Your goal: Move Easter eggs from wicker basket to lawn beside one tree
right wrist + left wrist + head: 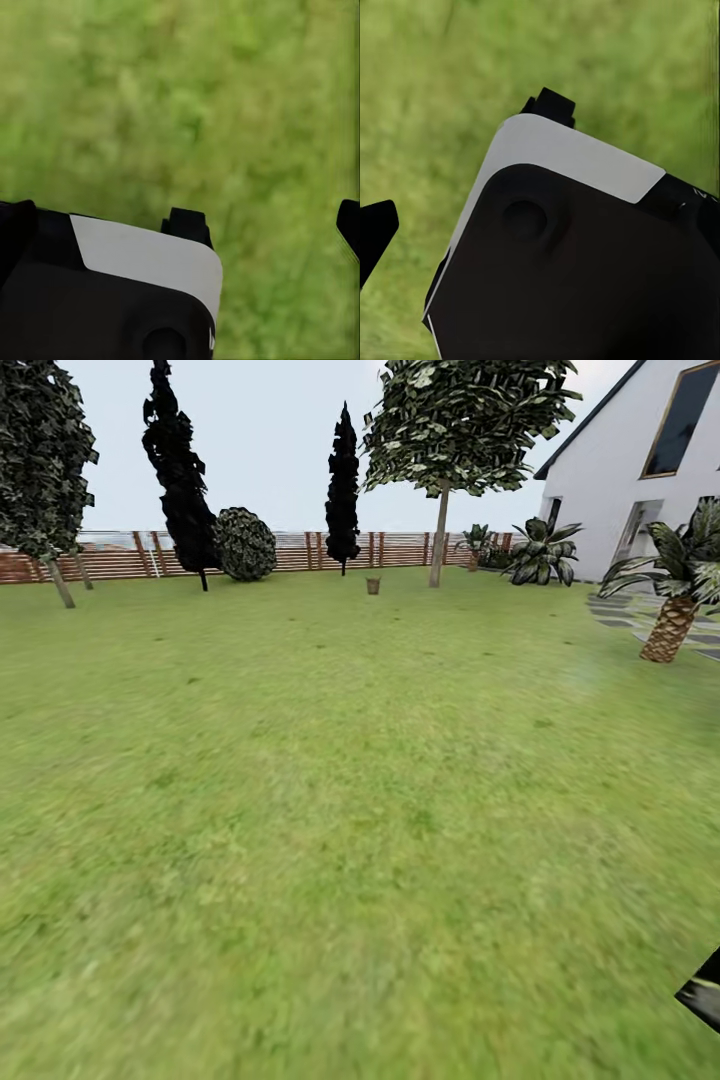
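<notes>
While the head camera looked out across the garden, you had the broad, mottled green lawn [330,810] spread over most of the view, running back to the brown horizontal-slat wooden fence [300,550]. To your right stood the white house [640,480] with a dark window, and a short palm with a scaly trunk [672,622] grew beside its paving. The tall tree with the straight grey-brown trunk and leafy green crown [440,540] rose near the fence, with two dark narrow cypresses [180,480] and a round bush [244,544] further left.

The small brown wicker basket [373,585] sat upright on the grass far ahead of you, just left of that tree's trunk, mouth facing up. It was too small and distant for you to tell what lay inside it.

In each wrist view you saw grass under a black-and-white robot body [577,255]. A black fingertip of the left gripper [375,232] and both of the right gripper [349,225] showed at the edges, the right ones wide apart; whether the left claw was apart or together could not be told.
</notes>
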